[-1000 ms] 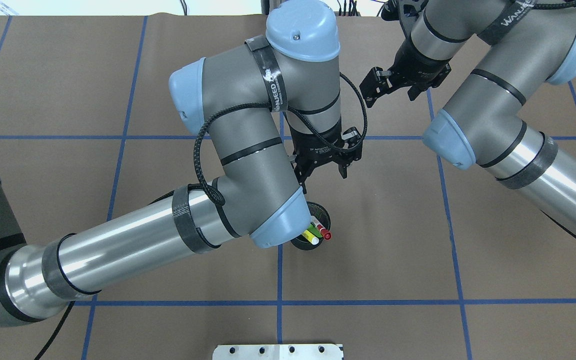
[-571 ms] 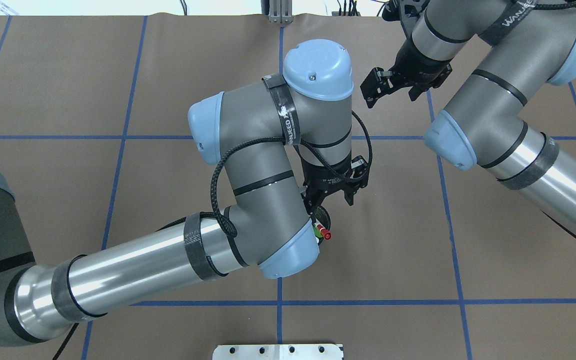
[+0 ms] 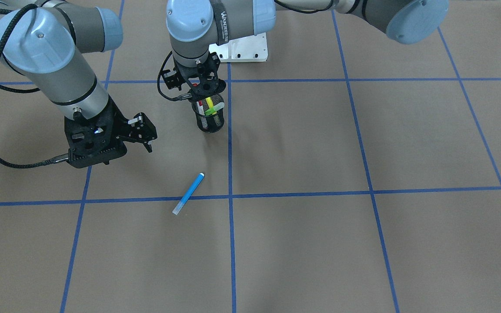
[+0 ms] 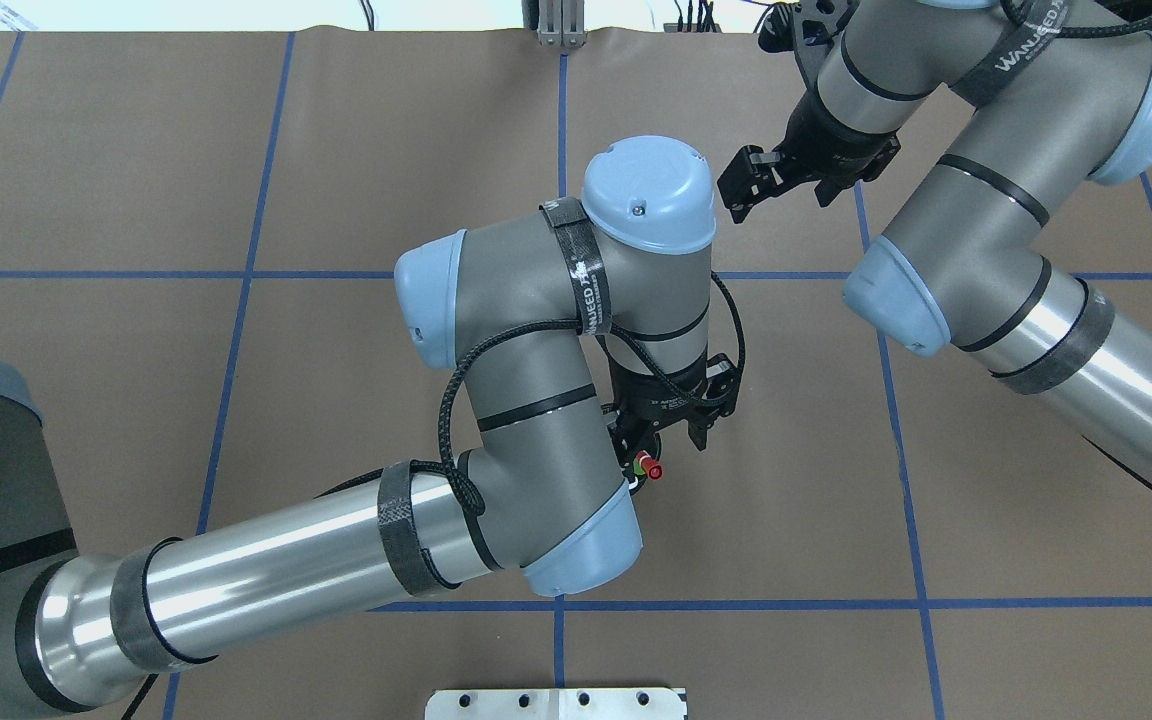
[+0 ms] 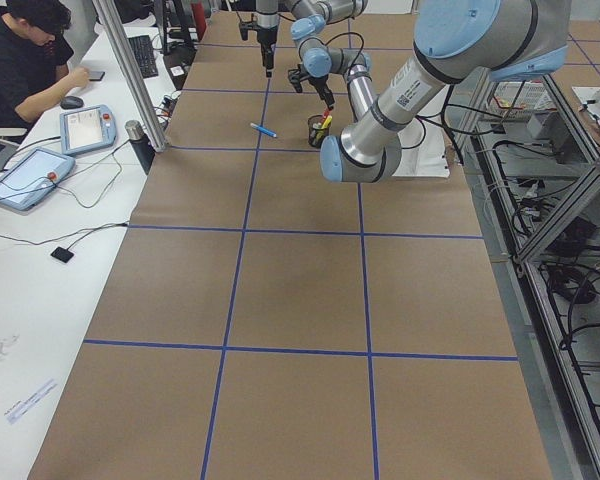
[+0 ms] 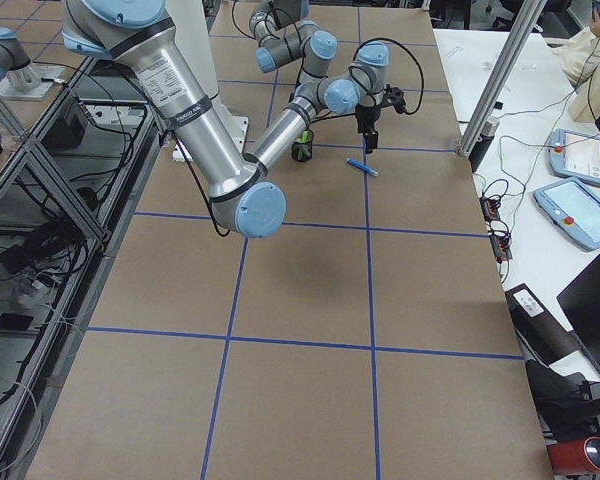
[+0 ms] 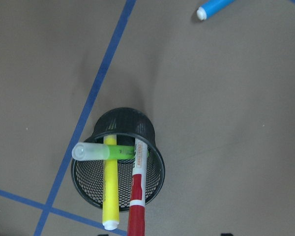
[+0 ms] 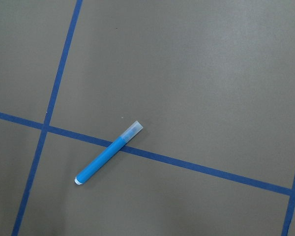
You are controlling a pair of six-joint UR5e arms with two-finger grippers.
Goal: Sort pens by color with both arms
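The left arm [image 4: 276, 560] bends sharply at the elbow, wrist turned straight down, and the left gripper [image 4: 664, 448] has its 2 jaws spread apart. The right arm [image 4: 1116, 370] reaches farther out, its right gripper [image 4: 779, 203] also spread and aimed downward.

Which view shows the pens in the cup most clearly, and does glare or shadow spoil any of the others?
Left wrist view: sharp and evenly lit, the yellow pen, green pen and red pen crisp inside the mesh cup, shadow faint. Overhead view: the left arm covers most of the cup, with bright glare on its metal tube. Both side views: pens tiny, barely resolved.
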